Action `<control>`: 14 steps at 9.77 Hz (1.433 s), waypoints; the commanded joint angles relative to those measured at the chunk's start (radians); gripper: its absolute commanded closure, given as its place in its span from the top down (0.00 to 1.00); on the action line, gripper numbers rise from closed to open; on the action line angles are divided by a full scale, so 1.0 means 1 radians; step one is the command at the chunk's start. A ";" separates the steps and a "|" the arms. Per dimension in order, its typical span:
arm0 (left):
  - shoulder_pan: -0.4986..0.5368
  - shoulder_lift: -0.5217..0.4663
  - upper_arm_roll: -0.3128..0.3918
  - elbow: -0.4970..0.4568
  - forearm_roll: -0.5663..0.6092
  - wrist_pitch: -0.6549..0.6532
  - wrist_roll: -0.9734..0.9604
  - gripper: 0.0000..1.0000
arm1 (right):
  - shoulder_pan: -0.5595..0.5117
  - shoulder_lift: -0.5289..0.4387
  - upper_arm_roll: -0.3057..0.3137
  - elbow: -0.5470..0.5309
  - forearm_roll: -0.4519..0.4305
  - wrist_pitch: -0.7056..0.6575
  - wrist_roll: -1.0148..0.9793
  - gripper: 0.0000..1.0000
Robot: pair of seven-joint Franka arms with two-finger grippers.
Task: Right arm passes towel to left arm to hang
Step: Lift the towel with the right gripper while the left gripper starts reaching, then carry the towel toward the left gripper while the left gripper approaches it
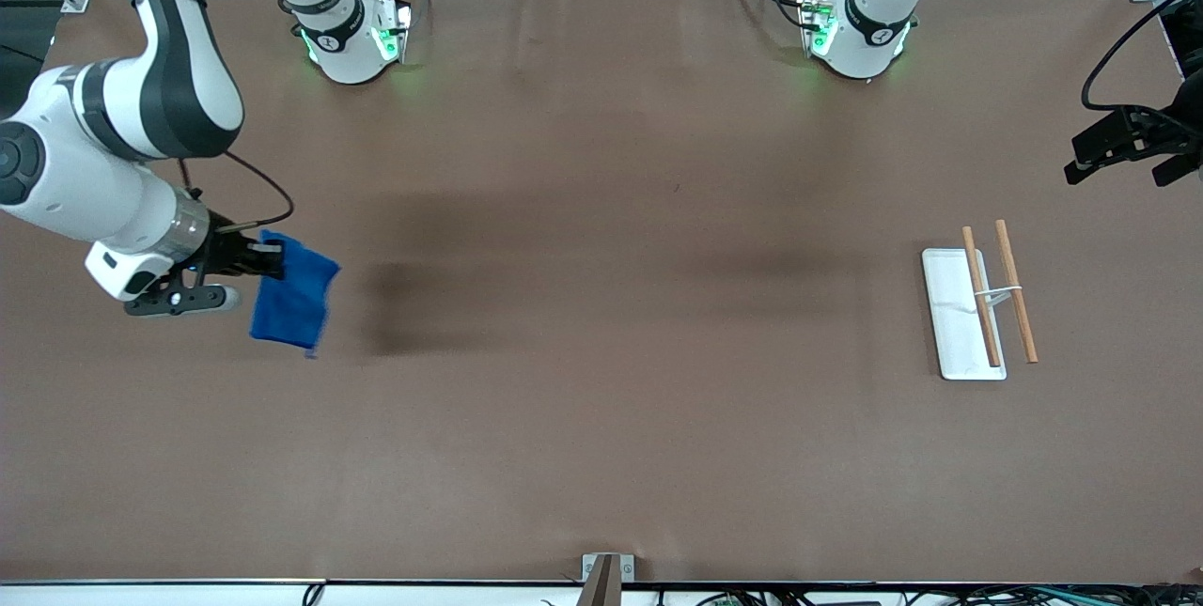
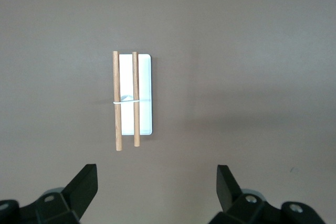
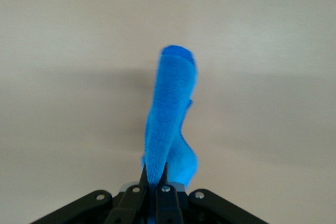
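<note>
Right gripper (image 1: 268, 260) fingers pinching towel (image 1: 293, 298) aloft, left gripper (image 1: 1123, 160) fingers spread, empty

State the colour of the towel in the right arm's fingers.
Bright blue; the towel shows best in the right wrist view.

towel (image 1: 293, 298): bright blue cloth, fuzzy matt microfibre pile, at the left of the front view
surface (image 1: 601, 418): brown, matt, smooth, like a laid sheet
rack rods (image 1: 998, 291): two bare wooden dowels, light brown, matt
rack base (image 1: 951, 324): white, smooth, faint sheen, looks plastic
right claw (image 1: 252, 258): black, matt, pinching the towel
left claw (image 2: 157, 190): black matt fingers (image 2: 84, 184), spread apart
arm shells (image 1: 141, 89): glossy white and black
</note>
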 commanded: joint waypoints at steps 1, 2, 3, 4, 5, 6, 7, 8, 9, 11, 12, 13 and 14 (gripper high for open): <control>0.000 0.017 -0.011 -0.037 0.010 0.014 0.015 1.00 | -0.010 -0.005 0.086 0.020 0.178 0.006 0.015 0.00; -0.002 0.018 -0.021 -0.041 0.001 0.009 0.015 1.00 | -0.009 -0.005 0.130 0.019 0.270 0.038 0.013 0.00; -0.003 0.017 -0.038 -0.048 0.001 -0.015 0.016 1.00 | -0.009 0.000 0.181 0.016 0.345 0.075 0.013 0.00; -0.003 0.017 -0.067 -0.054 -0.002 -0.051 0.016 1.00 | 0.000 0.001 0.237 0.011 0.420 0.127 0.015 0.00; -0.008 0.018 -0.072 -0.084 -0.086 -0.058 0.019 1.00 | 0.017 0.006 0.277 0.009 0.482 0.181 0.015 0.00; -0.003 0.018 -0.072 -0.109 -0.203 -0.065 0.021 1.00 | 0.032 0.013 0.323 0.009 0.571 0.241 0.015 0.00; 0.003 0.018 -0.070 -0.147 -0.317 -0.074 0.065 1.00 | 0.037 0.030 0.372 0.011 0.650 0.293 0.015 0.00; 0.003 0.018 -0.069 -0.205 -0.418 -0.081 0.080 1.00 | 0.040 0.047 0.429 0.011 0.729 0.356 0.015 0.00; 0.001 0.018 -0.070 -0.269 -0.521 -0.082 0.091 1.00 | 0.042 0.065 0.477 0.016 0.796 0.405 0.013 0.00; 0.003 0.023 -0.066 -0.417 -0.785 -0.080 0.183 1.00 | 0.043 0.104 0.563 0.042 0.931 0.488 0.001 0.00; 0.003 0.033 -0.066 -0.487 -0.892 -0.069 0.261 1.00 | 0.046 0.119 0.584 0.068 1.000 0.491 -0.001 0.00; 0.004 0.076 -0.066 -0.556 -1.015 -0.068 0.357 1.00 | 0.069 0.134 0.586 0.101 1.081 0.493 -0.001 0.00; 0.003 0.111 -0.066 -0.595 -1.121 -0.063 0.436 0.98 | 0.086 0.150 0.586 0.126 1.167 0.493 -0.004 0.00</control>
